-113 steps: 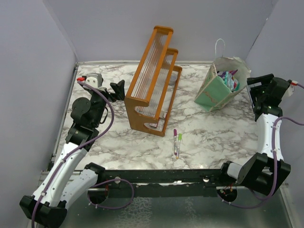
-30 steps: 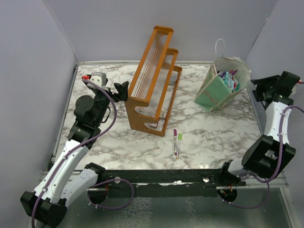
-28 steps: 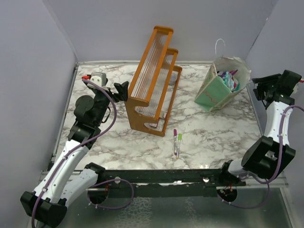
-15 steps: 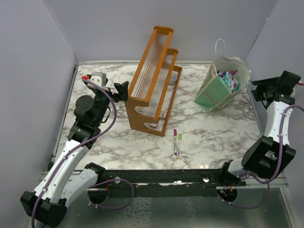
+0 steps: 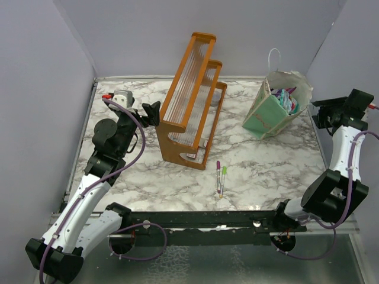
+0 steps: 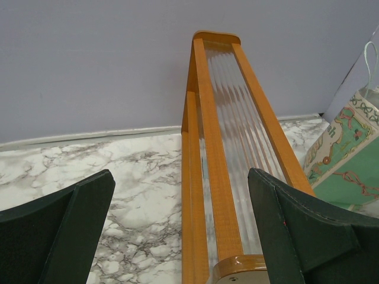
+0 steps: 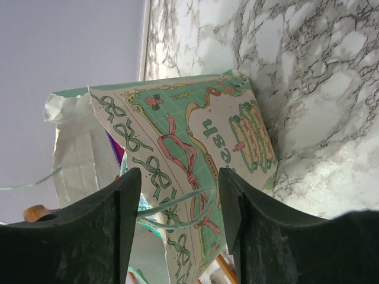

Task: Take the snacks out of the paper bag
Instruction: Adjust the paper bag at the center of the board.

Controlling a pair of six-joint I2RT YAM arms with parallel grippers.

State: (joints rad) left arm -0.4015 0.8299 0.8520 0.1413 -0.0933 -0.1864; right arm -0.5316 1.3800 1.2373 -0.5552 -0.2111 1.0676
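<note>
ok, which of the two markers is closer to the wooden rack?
The purple-capped marker: it lies on the left of the pair, toward the orange rack; the green-capped marker lies just right of it.

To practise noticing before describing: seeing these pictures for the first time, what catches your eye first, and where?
The tall orange wooden rack stands out first, upright near the middle of the marble table. Next comes the mint-green paper bag at the far right, open with colourful snacks showing inside. Two small pens lie nearer the front edge.
</note>
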